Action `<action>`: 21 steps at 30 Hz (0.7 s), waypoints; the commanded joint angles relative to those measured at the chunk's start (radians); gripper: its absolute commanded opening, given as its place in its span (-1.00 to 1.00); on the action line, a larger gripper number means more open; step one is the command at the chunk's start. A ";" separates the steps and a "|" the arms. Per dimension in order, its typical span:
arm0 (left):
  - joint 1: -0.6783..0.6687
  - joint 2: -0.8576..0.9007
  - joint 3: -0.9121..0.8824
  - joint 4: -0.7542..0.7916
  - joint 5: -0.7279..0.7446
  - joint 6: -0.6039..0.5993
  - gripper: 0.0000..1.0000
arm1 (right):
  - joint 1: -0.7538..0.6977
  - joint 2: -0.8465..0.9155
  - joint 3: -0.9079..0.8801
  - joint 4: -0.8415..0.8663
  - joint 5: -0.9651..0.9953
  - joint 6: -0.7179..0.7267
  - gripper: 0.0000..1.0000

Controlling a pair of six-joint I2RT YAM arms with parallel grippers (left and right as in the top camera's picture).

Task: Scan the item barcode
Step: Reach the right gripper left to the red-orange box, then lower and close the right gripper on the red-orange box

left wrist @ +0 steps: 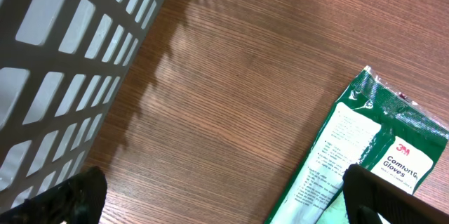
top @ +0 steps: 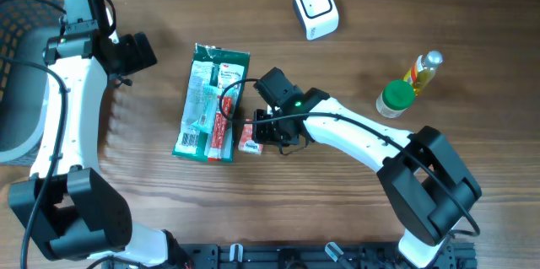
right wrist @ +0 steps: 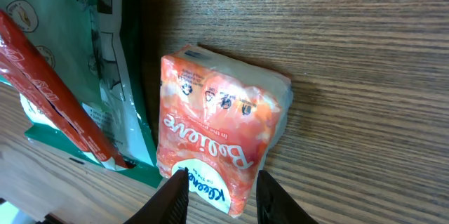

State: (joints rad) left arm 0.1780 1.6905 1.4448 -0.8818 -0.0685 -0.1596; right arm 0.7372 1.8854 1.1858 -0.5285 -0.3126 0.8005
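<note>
Right tool point(right wrist: 221, 199) straddling tissue pack point(right wrist: 217, 126); glove packet point(top: 207, 92) beside; basket point(top: 17, 92) left.

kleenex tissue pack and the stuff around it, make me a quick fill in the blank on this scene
1. The Kleenex tissue pack is mostly ____ in colour.
2. It lies beside a green package of 3M ____.
3. The right pincer is down at the tissue pack, while the left pincer stands wide ____.
Missing words: orange; gloves; open.
</note>
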 commanded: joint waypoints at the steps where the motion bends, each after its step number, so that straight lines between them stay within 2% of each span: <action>1: 0.003 -0.002 0.007 0.002 0.008 -0.002 1.00 | 0.003 0.011 -0.004 0.004 0.031 0.014 -0.37; 9: 0.003 -0.002 0.007 0.002 0.008 -0.002 1.00 | 0.003 0.085 -0.017 0.065 0.031 0.041 -0.38; 11: 0.003 -0.002 0.007 0.002 0.008 -0.002 1.00 | 0.003 0.110 -0.017 0.061 0.051 0.041 -0.52; 18: 0.003 -0.002 0.007 0.002 0.008 -0.002 1.00 | -0.008 0.121 -0.016 0.056 0.057 0.034 -0.70; 21: 0.003 -0.002 0.007 0.002 0.008 -0.002 1.00 | -0.027 0.121 -0.016 0.055 0.056 -0.043 -0.76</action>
State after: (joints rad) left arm 0.1780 1.6905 1.4448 -0.8818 -0.0685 -0.1596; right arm 0.7284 1.9617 1.1843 -0.4637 -0.3111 0.8280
